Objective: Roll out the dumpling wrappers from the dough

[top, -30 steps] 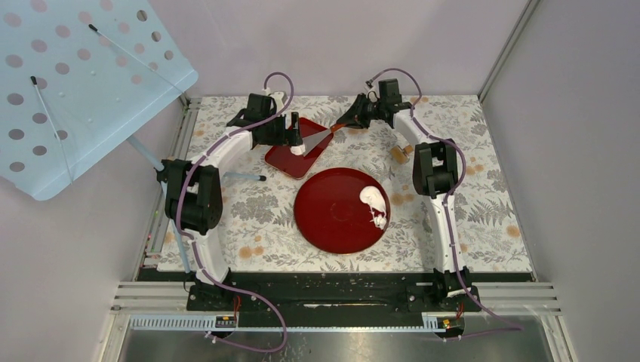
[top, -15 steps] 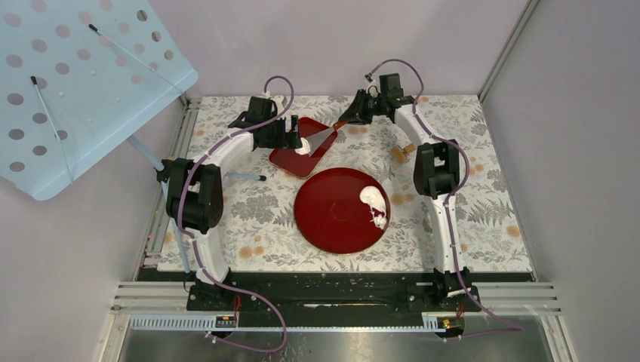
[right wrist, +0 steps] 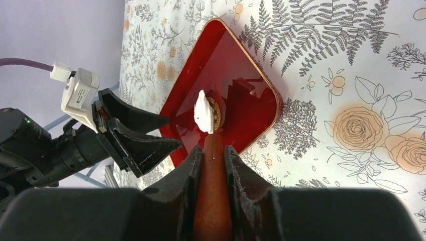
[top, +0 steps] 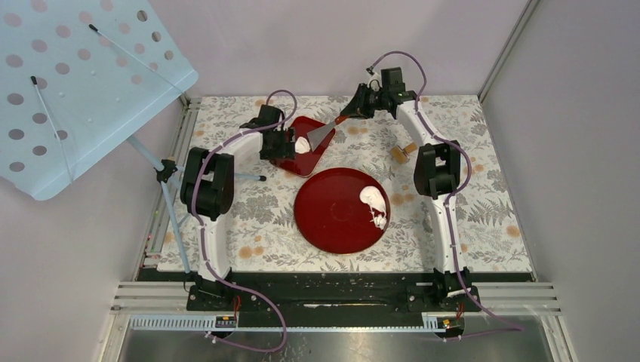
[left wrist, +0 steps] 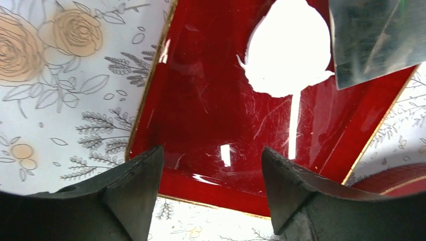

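Nearest to the arm bases we see the round red plate [top: 324, 222]; on its right part lies an irregular white lump of dough [top: 373, 202], neither flat nor round, so we judge it is material left to work. Further away stands the square red tray [left wrist: 201, 110]; one dumpling wrapper [left wrist: 289, 50], thin, white and roughly round with a small point, lies flat on it. The left gripper [left wrist: 212, 168] hangs over the near edge of this tray with its fingers spread and nothing between them; it is apart from the wrapper. Beyond, the right gripper [right wrist: 213, 151] is pressed together on the brown handle of a scraper [right wrist: 213, 201]; the metal blade [left wrist: 374, 40] is just right of the wrapper, but whether it touches we cannot tell. To our judgement one wrapper is finished and placed on the tray; the lump on the plate waits to be portioned and rolled, so much of the work remains.
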Available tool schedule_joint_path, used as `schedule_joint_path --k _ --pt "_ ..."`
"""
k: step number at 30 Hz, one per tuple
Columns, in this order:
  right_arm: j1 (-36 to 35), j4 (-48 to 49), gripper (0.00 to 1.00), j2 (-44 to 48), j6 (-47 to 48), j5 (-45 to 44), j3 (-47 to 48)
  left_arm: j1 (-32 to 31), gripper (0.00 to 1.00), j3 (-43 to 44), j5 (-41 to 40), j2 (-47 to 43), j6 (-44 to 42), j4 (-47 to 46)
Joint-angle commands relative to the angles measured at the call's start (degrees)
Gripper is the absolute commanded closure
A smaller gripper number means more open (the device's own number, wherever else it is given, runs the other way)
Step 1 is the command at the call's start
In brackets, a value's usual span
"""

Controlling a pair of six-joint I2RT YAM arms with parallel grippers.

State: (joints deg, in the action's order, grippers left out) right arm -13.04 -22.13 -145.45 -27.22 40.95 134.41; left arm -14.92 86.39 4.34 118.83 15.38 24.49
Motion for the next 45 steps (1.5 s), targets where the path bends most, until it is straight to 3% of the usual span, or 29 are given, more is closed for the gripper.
schedule_joint_path --k 1,5,11,16,23,30,33,39,45 --pt "0.4 0.3 1.0 4.9 -0.1 0.4 3.2 -0.8 0.35 4.1 -6.8 2.1 0.6 3.4" --pt "0.4 0.3 1.0 5.8 1.0 -0.4 2.7 -1.0 0.48 5.2 -7.6 3.2 0.7 4.7" --pt "1.0 1.0 1.0 5.5 -3.5 7.1 7.2 -1.1 0.46 4.9 -5.3 1.6 0.3 3.4" --pt "0.8 6.6 1.0 7.9 -7.9 8.4 3.8 -1.1 0.44 5.5 -4.6 1.2 0.3 3.2" --pt "0.6 9.1 1.0 2.4 -10.8 8.7 3.5 -1.2 0.43 5.0 -1.3 0.8 0.5 2.0" --pt "0.6 21.5 1.0 -3.6 -21.5 13.3 2.0 -1.2 0.43 5.2 -0.7 0.9 0.4 1.9" --pt "0.6 20.5 1.0 -4.9 -19.2 11.8 2.2 -1.2 0.43 5.2 -0.7 1.0 0.5 1.9" --pt "1.1 9.3 1.0 -5.6 -9.9 5.5 2.5 -1.1 0.43 5.2 -0.8 0.4 0.5 1.9" --pt "2.5 7.8 1.0 -5.6 -10.2 3.8 2.6 -1.1 0.44 4.8 -1.1 0.2 0.2 1.8"
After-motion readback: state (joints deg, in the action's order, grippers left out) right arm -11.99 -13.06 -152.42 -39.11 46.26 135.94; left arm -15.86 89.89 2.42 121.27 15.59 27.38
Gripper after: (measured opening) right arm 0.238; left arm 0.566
